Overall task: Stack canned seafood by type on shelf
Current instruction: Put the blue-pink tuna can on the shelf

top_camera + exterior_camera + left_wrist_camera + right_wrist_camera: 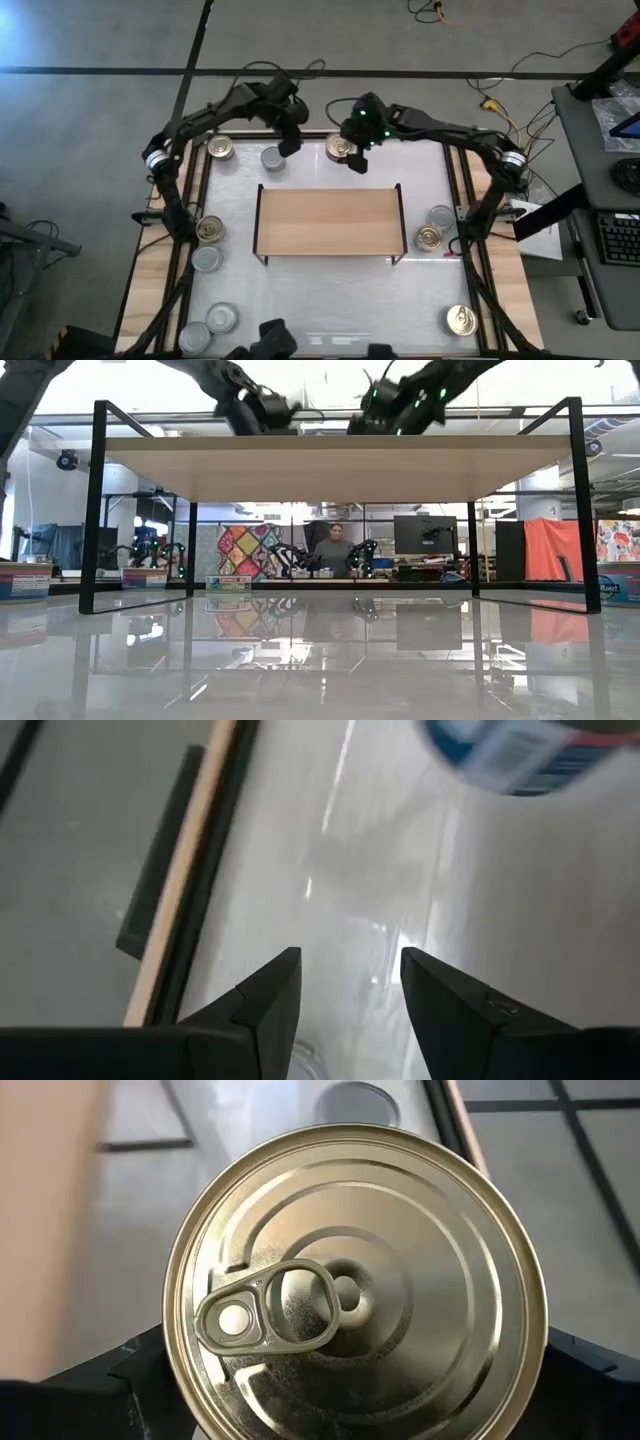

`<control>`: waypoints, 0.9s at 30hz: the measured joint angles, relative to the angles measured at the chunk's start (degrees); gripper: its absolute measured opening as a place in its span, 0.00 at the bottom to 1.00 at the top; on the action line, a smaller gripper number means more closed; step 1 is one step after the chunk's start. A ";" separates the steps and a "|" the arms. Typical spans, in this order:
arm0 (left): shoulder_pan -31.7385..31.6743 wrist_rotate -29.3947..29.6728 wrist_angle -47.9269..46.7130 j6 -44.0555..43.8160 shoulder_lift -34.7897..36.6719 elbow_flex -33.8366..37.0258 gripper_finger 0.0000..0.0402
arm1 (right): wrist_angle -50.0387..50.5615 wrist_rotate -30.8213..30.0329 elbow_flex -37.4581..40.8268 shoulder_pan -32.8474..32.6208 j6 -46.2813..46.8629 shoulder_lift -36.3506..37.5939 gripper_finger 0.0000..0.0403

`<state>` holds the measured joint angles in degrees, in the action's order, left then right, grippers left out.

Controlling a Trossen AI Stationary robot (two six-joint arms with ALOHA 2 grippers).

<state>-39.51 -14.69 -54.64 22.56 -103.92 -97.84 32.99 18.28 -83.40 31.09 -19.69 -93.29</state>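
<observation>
Right wrist view gives you the clearest read: your right claw has its dark fingers spread wide around a gold-topped can with a pull ring, the lid filling the picture between them, so it is grasping that can. From above you can place it: the right claw sits at the far edge of the worktop, just beyond the shelf, over the gold can. Your left claw hovers close by, beside a silver-topped can; the left wrist view shows its fingers partly apart with only bare white surface between them, holding nothing, and a labelled can at the picture's edge. The overhead view alone shows you the remaining cans: a gold one at the far left, a gold and silver pair on the left side, two silver at the near left corner, a silver and gold pair on the right, and a gold one near right. The low view shows the shelf board bare on its black legs, with a person in the room behind.
</observation>
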 joint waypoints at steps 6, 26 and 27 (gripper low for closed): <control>0.29 0.06 1.29 -7.70 4.78 0.07 0.39 | 6.98 -2.21 0.00 -4.57 8.30 7.66 0.92; 10.98 0.65 2.13 -13.89 22.24 2.81 0.39 | 24.08 -30.84 0.23 -34.54 36.21 12.96 0.92; 12.47 1.16 2.13 -14.45 22.86 3.29 0.39 | 24.82 -31.69 0.48 -35.18 36.22 12.73 0.92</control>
<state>-27.05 -13.53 -52.51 8.11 -81.07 -94.56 57.81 -13.41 -82.91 -4.09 16.52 -80.55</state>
